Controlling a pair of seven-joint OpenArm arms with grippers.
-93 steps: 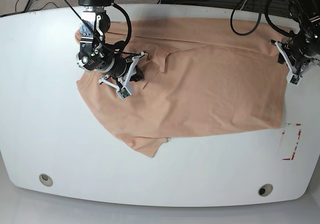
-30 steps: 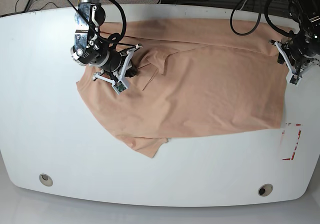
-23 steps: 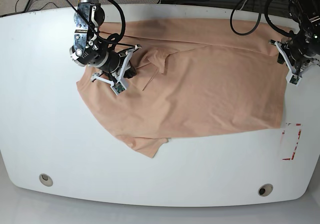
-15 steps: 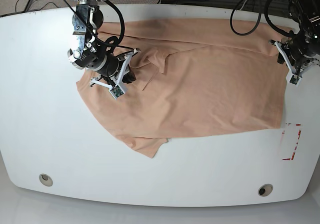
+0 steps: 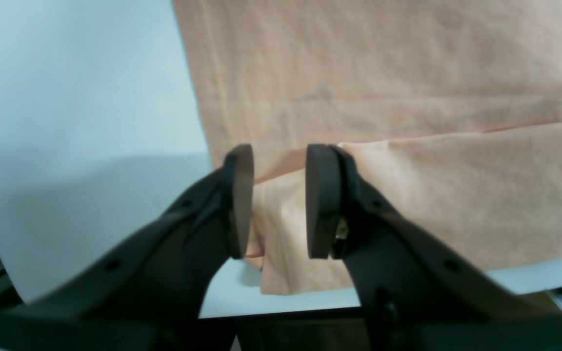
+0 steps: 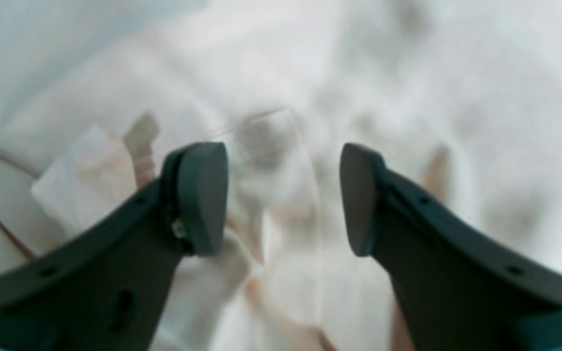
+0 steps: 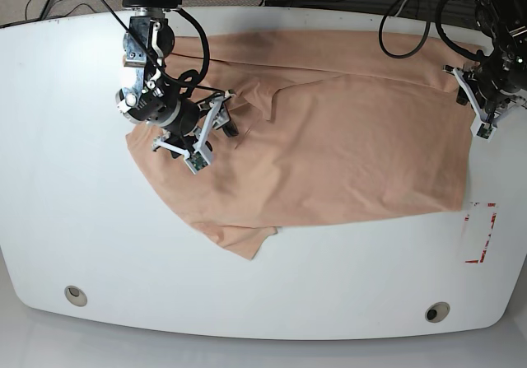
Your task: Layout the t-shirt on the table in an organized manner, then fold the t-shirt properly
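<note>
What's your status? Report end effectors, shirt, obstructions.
Right end effector open above the t-shirt, nothing held. Left end effector at the shirt's edge, jaws apart, nothing between them. Shirt spread but rumpled on the table. No obstructions seen.

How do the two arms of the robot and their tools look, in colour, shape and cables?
Both arms are black with metallic grey joints, and black cables loop along them. Each tool, the right tool and the left tool, sits in a white skeletal frame. Seen from the wrist cameras, the fingers are matte black, curved, and end in flat rounded pads.
</note>
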